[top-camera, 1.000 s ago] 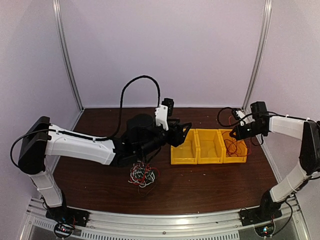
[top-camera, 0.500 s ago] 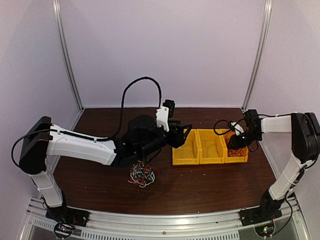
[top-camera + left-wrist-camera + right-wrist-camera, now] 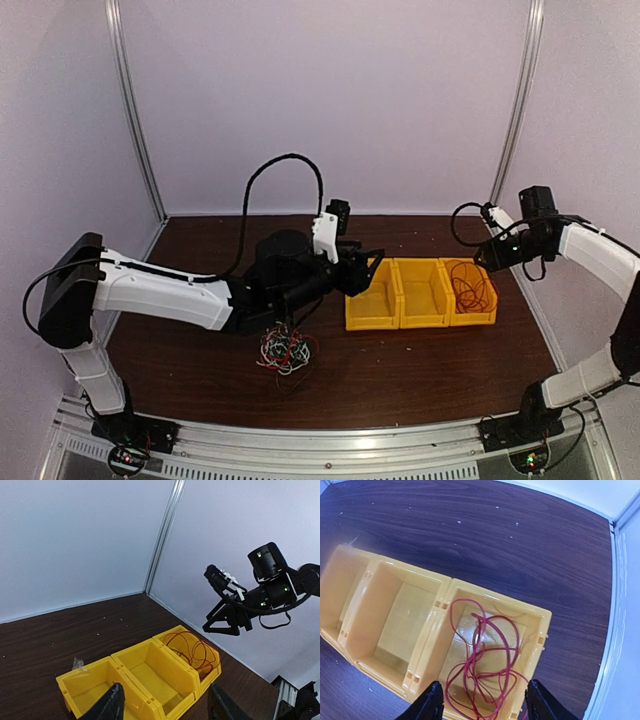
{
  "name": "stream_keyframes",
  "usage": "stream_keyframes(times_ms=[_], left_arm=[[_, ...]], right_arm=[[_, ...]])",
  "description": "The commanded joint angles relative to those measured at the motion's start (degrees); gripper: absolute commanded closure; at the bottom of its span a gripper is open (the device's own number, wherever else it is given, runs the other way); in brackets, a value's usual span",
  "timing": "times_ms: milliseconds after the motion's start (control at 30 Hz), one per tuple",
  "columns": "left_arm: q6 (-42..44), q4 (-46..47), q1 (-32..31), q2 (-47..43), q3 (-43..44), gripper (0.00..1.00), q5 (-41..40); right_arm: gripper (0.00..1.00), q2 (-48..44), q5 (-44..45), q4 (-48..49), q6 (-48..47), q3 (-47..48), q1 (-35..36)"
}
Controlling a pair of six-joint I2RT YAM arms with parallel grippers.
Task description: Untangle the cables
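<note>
Worktop (image 3: 400, 385): dark brown wood grain, matt, with a few pale specks toward the far edge.
Room: pale lilac-white walls (image 3: 330, 100) close in the far, left and right sides of the worktop, and silvery posts (image 3: 133, 110) stand at its two far corners.
Near edge: a ribbed aluminium rail (image 3: 330, 445) carries both arm bases.
Bins (image 3: 420, 295): three open yellow bins touching side by side, in a row running left to right, set right of the worktop's middle.
Cables (image 3: 286, 350): a tangle of red, white and black wires lying on the worktop left of middle, toward the near edge, beneath the left arm.
Red cable (image 3: 485, 665): loose loops lying inside the bin nearest the right edge.
Left gripper (image 3: 165, 707): hangs by the left end of the bin row, fingers well apart, nothing between them.
Right gripper (image 3: 485, 702): hangs above the right-hand bin, fingers spread and gripping nothing; the red cable lies free below it.
</note>
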Motion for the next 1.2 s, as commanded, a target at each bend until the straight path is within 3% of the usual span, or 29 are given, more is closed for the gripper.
stream_keyframes(times_ms=[0, 267, 600, 1167], left_arm=[[0.01, 1.91, 0.11, 0.51, 0.57, 0.42, 1.10], [-0.18, 2.41, 0.11, -0.61, -1.62, 0.42, 1.08], [-0.74, 3.33, 0.15, -0.60, -2.69, 0.42, 1.01], [-1.11, 4.00, 0.17, -0.04, -3.05, 0.42, 1.08]], right_arm=[[0.40, 0.41, 4.18, -2.08, -2.66, -0.67, -4.24], [0.44, 7.81, -3.43, -6.34, -5.55, 0.62, -11.55], [0.60, 13.44, -11.83, -8.49, -6.65, 1.08, -16.04], [0.97, 11.28, -17.31, -9.77, -8.46, 1.31, -16.91]])
